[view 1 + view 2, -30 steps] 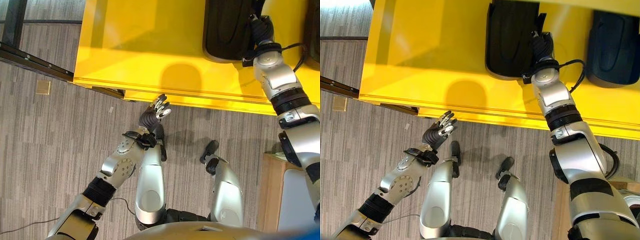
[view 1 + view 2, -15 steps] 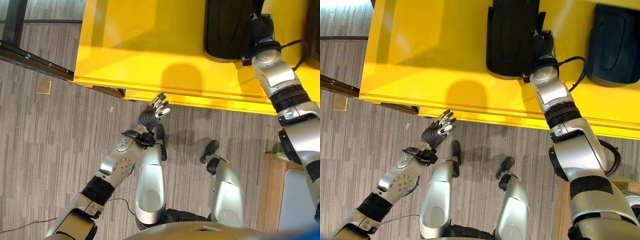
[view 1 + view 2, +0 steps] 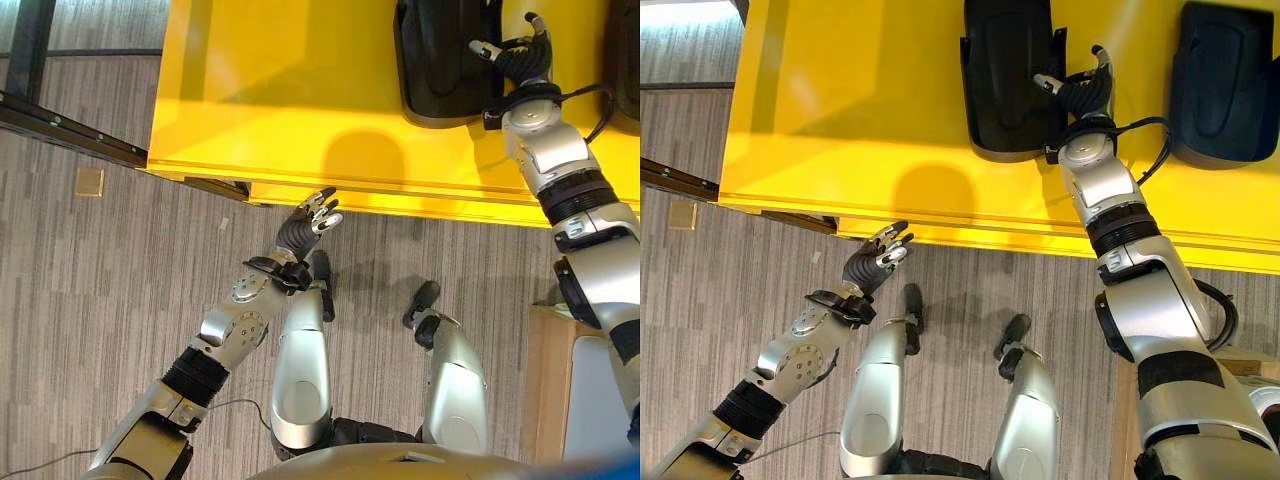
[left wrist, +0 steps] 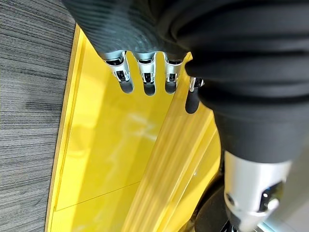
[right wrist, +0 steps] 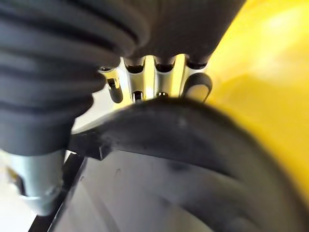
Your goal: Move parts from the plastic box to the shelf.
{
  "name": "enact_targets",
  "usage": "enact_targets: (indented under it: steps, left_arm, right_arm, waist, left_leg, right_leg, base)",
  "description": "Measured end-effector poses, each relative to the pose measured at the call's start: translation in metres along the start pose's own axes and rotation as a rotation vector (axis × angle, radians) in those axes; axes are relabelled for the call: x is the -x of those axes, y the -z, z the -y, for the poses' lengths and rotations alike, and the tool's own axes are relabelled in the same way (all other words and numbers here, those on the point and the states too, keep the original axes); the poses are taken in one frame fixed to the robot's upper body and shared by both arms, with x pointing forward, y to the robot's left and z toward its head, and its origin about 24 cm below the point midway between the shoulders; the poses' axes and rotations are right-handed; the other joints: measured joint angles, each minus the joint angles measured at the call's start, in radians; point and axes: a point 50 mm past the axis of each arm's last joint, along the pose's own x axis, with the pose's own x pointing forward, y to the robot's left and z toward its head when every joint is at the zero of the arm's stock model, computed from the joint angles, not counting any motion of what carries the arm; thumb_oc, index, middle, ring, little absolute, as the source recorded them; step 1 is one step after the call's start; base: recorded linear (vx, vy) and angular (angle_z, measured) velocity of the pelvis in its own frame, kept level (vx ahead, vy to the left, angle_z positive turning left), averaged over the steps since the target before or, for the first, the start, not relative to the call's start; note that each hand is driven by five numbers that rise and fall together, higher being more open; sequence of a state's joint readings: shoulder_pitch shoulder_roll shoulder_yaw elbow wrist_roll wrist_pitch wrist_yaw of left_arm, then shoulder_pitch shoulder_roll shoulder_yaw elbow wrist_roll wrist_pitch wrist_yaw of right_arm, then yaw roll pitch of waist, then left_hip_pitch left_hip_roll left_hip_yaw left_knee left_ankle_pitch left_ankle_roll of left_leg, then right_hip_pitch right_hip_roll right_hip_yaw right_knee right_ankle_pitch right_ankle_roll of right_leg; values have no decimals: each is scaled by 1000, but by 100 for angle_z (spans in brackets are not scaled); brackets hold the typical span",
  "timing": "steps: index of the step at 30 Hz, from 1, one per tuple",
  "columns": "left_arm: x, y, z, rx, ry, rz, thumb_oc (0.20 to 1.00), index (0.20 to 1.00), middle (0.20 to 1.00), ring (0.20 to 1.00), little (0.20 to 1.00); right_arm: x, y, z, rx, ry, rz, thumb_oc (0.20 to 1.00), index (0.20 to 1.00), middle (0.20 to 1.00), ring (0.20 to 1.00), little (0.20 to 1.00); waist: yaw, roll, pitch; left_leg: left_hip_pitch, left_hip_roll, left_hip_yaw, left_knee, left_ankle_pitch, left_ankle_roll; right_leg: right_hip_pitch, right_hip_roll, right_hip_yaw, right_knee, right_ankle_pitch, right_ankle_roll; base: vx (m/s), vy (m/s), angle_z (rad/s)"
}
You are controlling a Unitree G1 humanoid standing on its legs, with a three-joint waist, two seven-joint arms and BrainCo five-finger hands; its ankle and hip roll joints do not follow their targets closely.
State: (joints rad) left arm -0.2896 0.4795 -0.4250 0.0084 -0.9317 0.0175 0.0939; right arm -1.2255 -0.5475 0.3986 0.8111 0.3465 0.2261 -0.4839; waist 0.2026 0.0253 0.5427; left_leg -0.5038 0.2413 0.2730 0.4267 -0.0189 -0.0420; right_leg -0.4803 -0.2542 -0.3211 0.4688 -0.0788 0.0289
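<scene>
The right robot hand [image 3: 1077, 88], fingers spread apart, rests beside the black moulded plastic part [image 3: 1008, 75] on the yellow shelf [image 3: 860, 110]; it should lift clear without nudging the part. The left robot hand [image 3: 310, 220] hangs relaxed, empty.

Grey striped carpet floor [image 3: 90, 300], small tan floor plate [image 3: 88, 181]

Second black part [image 3: 1224, 80] cut off by right edge
</scene>
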Motion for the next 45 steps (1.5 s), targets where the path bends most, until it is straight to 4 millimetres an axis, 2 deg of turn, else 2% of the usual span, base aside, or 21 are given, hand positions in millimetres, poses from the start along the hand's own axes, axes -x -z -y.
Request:
enact_targets:
  steps: [8,15,18,21,27,39,45]
  left_arm:
    - [0,1,-1,0,-6,-4,1000,1000,1000,1000,1000]
    - [1,3,-2,7,-30,-7,1000,1000,1000,1000,1000]
    - [3,9,-3,22,-43,-17,1000,1000,1000,1000,1000]
    - [3,10,-1,38,-42,-13,1000,1000,1000,1000,1000]
    - [3,11,0,43,-57,-5,1000,1000,1000,1000,1000]
    - [2,13,3,65,-71,9,1000,1000,1000,1000,1000]
    - [3,15,2,44,-88,10,1000,1000,1000,1000,1000]
  right_arm:
    - [0,-1,1,-62,30,-5,1000,1000,1000,1000,1000]
    - [11,1,-7,-246,-35,-5,1000,1000,1000,1000,1000]
    - [21,12,-11,-318,-78,-9,1000,1000,1000,1000,1000]
    - [30,13,-18,-373,-118,6,1000,1000,1000,1000,1000]
    - [44,16,-22,-404,-171,26,1000,1000,1000,1000,1000]
    - [49,15,-22,-465,-234,30,1000,1000,1000,1000,1000]
    - [59,15,-30,-542,-297,18,1000,1000,1000,1000,1000]
  waist:
    - [-13,1,0]
    - [-35,2,-1]
    - [-42,2,-1]
    - [-59,2,-1]
    - [-79,2,-1]
    - [-85,1,-1]
    - [-92,1,-1]
  left_leg:
    - [5,2,10,1,0,0]
    - [17,4,19,-4,-1,-1]
    - [36,3,22,-7,-3,-2]
    - [37,4,24,-7,-4,-1]
    - [37,5,29,-16,-5,-2]
    - [41,4,40,-21,-5,-3]
    - [48,5,43,-20,-5,-3]
  right_leg:
    - [0,1,4,1,0,0]
    - [4,7,11,-1,2,-3]
    - [22,9,14,-7,2,-2]
    - [25,9,15,-17,6,0]
    - [21,11,18,-24,7,2]
    - [13,14,29,-16,8,3]
    - [15,14,33,-15,7,2]
  base:
    - [0,0,0]
    - [2,6,-3]
    - [0,0,0]
    - [0,0,0]
    - [-2,-1,-1]
    - [-2,0,-2]
    - [0,0,0]
